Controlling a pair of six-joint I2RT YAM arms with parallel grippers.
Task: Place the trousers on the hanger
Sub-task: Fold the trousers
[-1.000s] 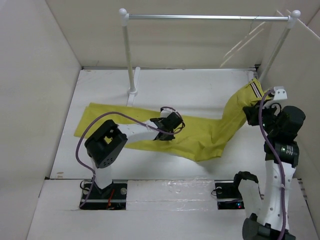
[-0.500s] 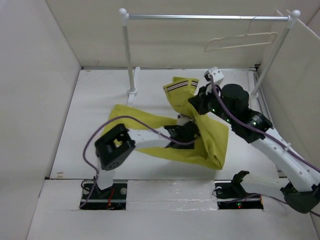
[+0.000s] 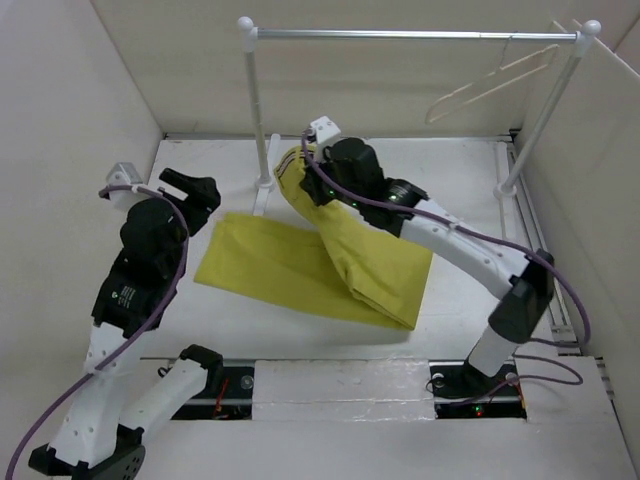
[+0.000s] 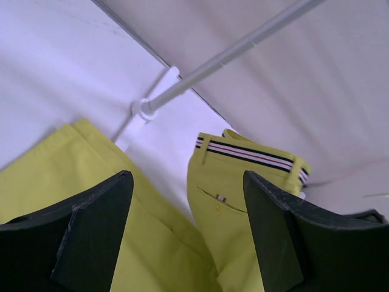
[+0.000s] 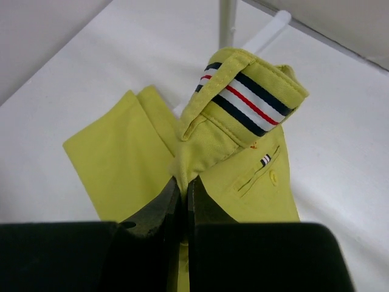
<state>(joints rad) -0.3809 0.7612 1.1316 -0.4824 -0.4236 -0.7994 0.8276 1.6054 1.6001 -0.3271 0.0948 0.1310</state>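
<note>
Trousers (image 3: 290,265) are folded over on the white table (image 3: 260,335). One half is laid flat, long axis slanting from the left toward the near right. The other half is doubled back up to the striped waistband (image 5: 249,100), which is pointed at the silver rail's (image 3: 410,34) left post (image 3: 256,110). Cloth just under the waistband is pinched tight by the right gripper (image 5: 182,185). The left gripper (image 4: 187,182) is part open, held high just off the flat half's far-left corner, nothing gripped. The hanger (image 3: 492,83) is hooked near the rail's right end, tilted, well apart.
</note>
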